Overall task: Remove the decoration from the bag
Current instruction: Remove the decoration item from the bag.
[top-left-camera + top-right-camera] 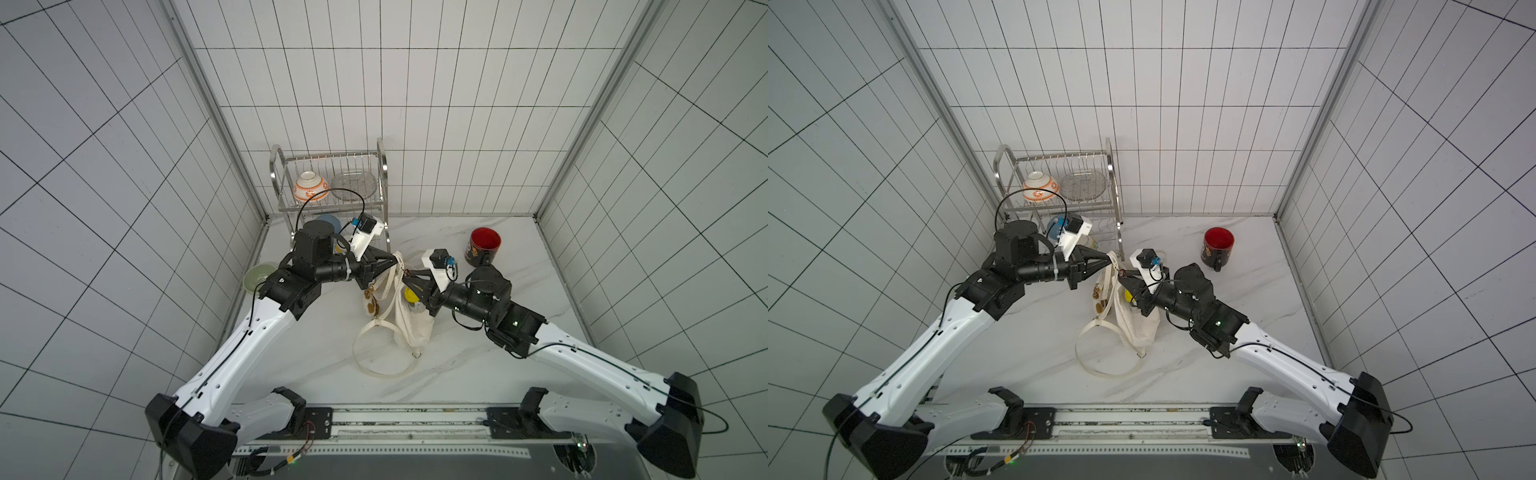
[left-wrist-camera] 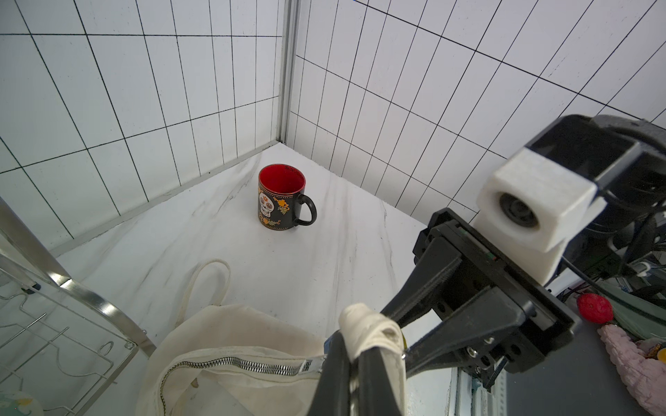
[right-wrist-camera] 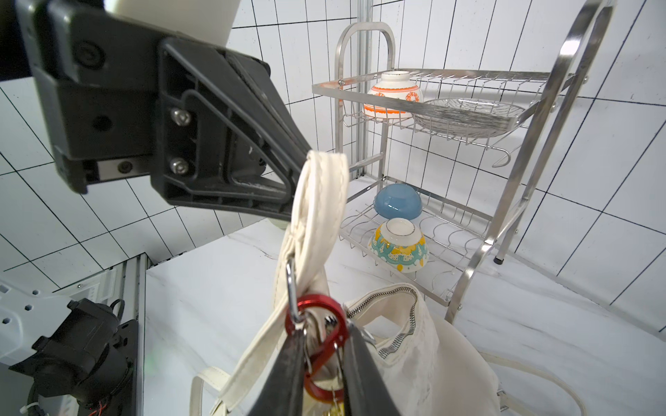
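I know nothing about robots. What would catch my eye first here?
Mid-table, a cream bag is being worked on from both sides. The left gripper holds its strap up, and the right gripper clamps a red carabiner hanging off that strap. Behind stand a steel rack of bowls at the back wall and a red-lined mug further right.

rack point(image 1: 383, 174) — orange bowl point(image 1: 311, 187), glass plate point(image 1: 354, 185) on top | mug point(image 1: 484, 249) upright | green bowl point(image 1: 258, 277) upright
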Available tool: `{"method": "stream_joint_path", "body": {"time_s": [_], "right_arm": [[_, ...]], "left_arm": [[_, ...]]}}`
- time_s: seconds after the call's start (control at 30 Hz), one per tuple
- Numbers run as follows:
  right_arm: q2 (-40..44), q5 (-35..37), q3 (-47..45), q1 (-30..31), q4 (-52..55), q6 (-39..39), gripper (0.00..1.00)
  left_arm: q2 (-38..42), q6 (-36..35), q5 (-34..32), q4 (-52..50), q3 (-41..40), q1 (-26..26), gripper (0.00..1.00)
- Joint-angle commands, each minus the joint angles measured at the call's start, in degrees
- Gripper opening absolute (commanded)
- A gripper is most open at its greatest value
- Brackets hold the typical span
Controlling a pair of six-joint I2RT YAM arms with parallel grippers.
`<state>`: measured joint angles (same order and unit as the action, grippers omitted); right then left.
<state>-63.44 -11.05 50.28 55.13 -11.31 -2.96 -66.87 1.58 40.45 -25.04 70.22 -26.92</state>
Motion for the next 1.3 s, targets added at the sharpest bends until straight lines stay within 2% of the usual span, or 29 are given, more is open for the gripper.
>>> {"method": "stream_joint_path", "body": {"time_s": [0.0, 0.27, 0.43, 0.7, 0.87, 1.1, 1.27], "right_arm": [[0.6, 1.0, 0.0, 0.4, -0.3, 0.5, 0.18], [2.1, 2.7, 0.1, 0.3, 0.0, 0.5, 0.15], [2.4, 3.3, 0.6, 0.3, 0.4, 0.1, 0.14], [1.8, 4.1, 2.7, 0.3, 2.3, 0.0, 0.13], [4.0, 6.5, 1.7, 0.0, 1.0, -3.3, 0.13], [8.2, 7.4, -1.1, -0.7, 5.1, -5.6, 0.15], [11.5, 5.8, -2.9, -2.4, 11.3, -5.8, 0.17]], "left_arm": [[1.4, -0.5, 1.8, 2.4, 0.3, 0.2, 0.00], [2.7, -5.3, 2.1, 0.0, -1.7, -0.1, 0.00], [3.3, -9.9, -0.4, -3.4, -2.1, -2.4, 0.00], [2.2, -13.4, -3.7, -6.5, -1.6, -5.6, 0.00], [1.9, -15.3, -5.8, -8.8, -2.2, -5.9, 0.00], [3.1, -13.3, -12.2, -7.3, -2.7, -4.2, 0.00], [2.0, -11.1, -10.9, -6.4, -1.7, -1.8, 0.00]]}}
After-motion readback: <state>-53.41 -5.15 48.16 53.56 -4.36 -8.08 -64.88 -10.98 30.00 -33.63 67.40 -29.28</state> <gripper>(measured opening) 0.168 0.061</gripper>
